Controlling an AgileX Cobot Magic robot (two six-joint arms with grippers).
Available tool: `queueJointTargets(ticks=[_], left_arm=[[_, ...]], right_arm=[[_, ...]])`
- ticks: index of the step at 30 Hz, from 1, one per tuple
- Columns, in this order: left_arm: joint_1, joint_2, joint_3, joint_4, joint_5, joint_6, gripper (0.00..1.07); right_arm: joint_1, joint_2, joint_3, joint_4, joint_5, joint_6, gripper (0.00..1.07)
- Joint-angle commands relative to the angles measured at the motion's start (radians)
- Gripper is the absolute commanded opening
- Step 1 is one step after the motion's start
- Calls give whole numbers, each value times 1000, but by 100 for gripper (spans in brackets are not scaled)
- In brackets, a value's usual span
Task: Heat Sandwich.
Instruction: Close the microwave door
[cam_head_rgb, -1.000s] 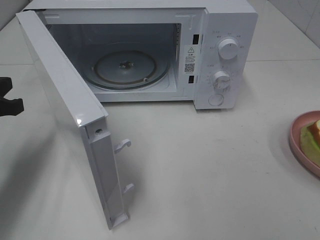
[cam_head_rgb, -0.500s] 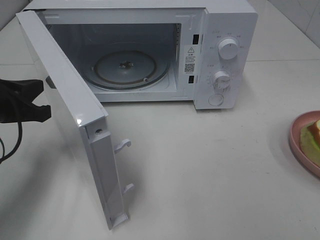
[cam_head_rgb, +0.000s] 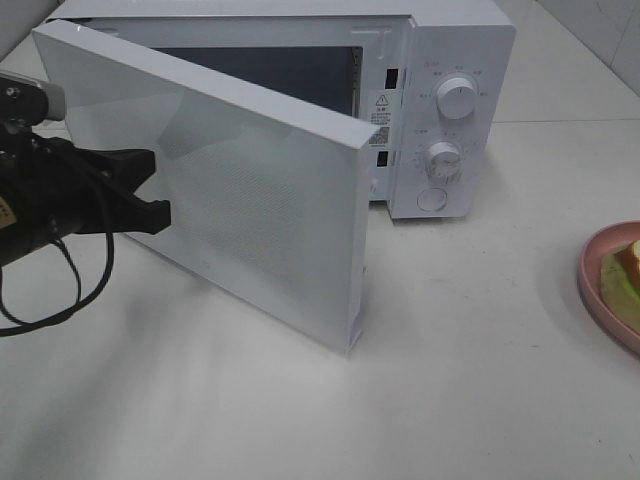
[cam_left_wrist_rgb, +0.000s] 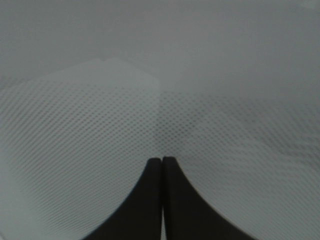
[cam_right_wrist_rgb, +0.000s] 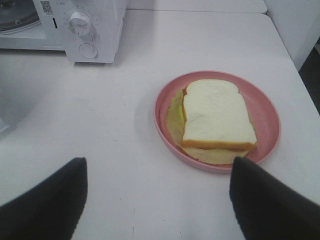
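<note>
The black left pincer (cam_head_rgb: 160, 212) — tips pressed together — touches the white microwave door (cam_head_rgb: 270, 210). The right pincer (cam_right_wrist_rgb: 157, 200) is spread wide — just past it sits the pale layered sandwich (cam_right_wrist_rgb: 216, 119) on its round pink plate (cam_right_wrist_rgb: 267, 107).

Left gripper (cam_left_wrist_rgb: 162, 161) closed tight; right gripper (cam_right_wrist_rgb: 157, 172) spread wide, empty.

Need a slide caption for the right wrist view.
Open right hand above the sandwich on its pink plate, microwave beyond.

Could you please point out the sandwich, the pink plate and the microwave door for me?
sandwich (cam_right_wrist_rgb: 217, 112), right wrist view, top bread slice.
pink plate (cam_right_wrist_rgb: 267, 117), right wrist view, bare inner rim.
microwave door (cam_head_rgb: 260, 200), exterior high view, outer face.
</note>
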Motion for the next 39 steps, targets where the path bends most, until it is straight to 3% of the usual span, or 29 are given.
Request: queueJointTargets(ticks=[1,9,23,29,39], left_arm=[[-53,30,-50,-28,-10,-8,0],[-115,79,-128,-61,-4,-8,0],[-221,190,-348,-102,102,5,0],[-242,243,-436,-160,140,33,0],[-242,317,-596,-164,202,26,0]], right_arm=[[-4,-27,2,2,-5,-12,76],[-4,-27,2,2,-5,-13,76],[-4,-27,2,2,-5,-13,76],[-4,-27,2,2,-5,-12,76],[-4,-27,2,2,-5,-13,76]])
